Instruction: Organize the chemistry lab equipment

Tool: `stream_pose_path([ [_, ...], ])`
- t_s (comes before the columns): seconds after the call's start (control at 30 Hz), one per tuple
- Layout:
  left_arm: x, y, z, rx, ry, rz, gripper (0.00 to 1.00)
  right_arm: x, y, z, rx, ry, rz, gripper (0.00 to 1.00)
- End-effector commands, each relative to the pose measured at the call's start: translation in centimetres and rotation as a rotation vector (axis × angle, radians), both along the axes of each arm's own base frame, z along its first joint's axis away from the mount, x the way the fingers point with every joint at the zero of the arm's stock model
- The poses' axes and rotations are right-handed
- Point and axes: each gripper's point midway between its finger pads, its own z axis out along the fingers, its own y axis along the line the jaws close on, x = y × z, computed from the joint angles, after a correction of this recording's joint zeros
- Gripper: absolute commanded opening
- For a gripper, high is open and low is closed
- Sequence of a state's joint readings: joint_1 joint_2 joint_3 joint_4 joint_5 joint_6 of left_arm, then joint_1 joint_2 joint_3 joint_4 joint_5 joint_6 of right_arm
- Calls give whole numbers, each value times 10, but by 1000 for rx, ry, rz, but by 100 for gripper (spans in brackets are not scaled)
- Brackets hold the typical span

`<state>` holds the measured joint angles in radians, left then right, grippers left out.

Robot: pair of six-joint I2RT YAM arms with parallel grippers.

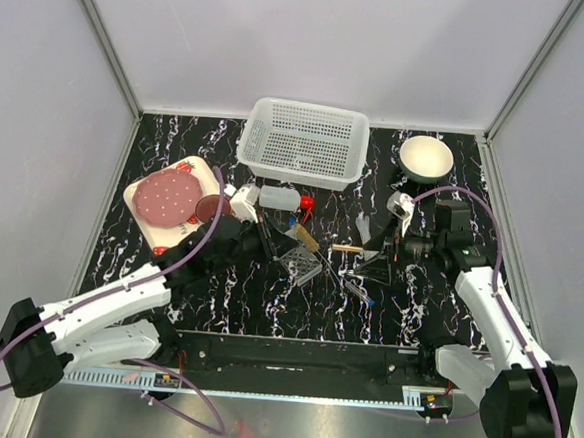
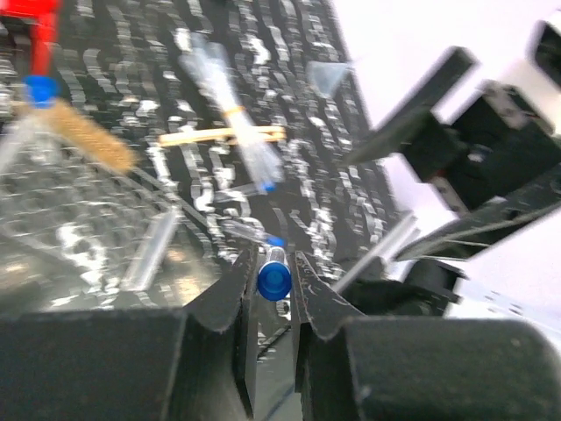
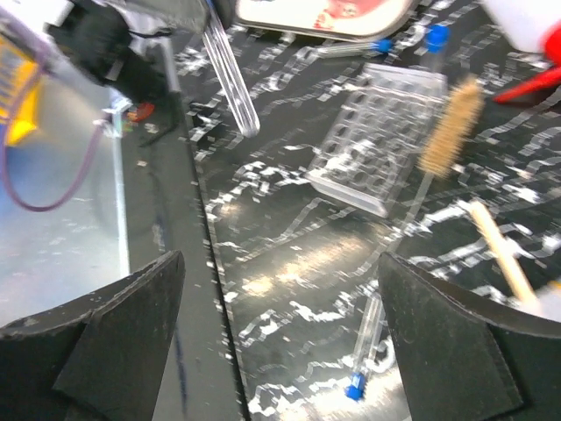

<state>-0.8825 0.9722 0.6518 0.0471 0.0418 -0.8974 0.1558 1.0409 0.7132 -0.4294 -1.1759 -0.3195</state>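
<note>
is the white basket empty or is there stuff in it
Empty: the top view shows only bare perforated floor inside the white basket; the red-capped bottle is outside, in front of it.

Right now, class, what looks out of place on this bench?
The tube rack lies askew, seemingly empty, while a blue-capped tube lies loose nearby. The pink plate at far left isn't lab gear.
</note>
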Motion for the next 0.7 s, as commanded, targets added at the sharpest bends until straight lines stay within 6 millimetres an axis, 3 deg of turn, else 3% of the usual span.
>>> stream_pose_path([
  [0.0,26,47,-28,231,-39,168,11,14,-26,-7,-147,-157,-96,96],
  [0.17,51,60,-39,371,-101,233,11,24,-39,-8,-184,-197,-144,97],
  [0.43,90,49,-41,510,-191,261,11,26,-43,-10,-202,-220,-156,98],
  [0.67,105,39,-53,601,-208,228,11,27,-45,-12,-211,-223,-154,98],
])
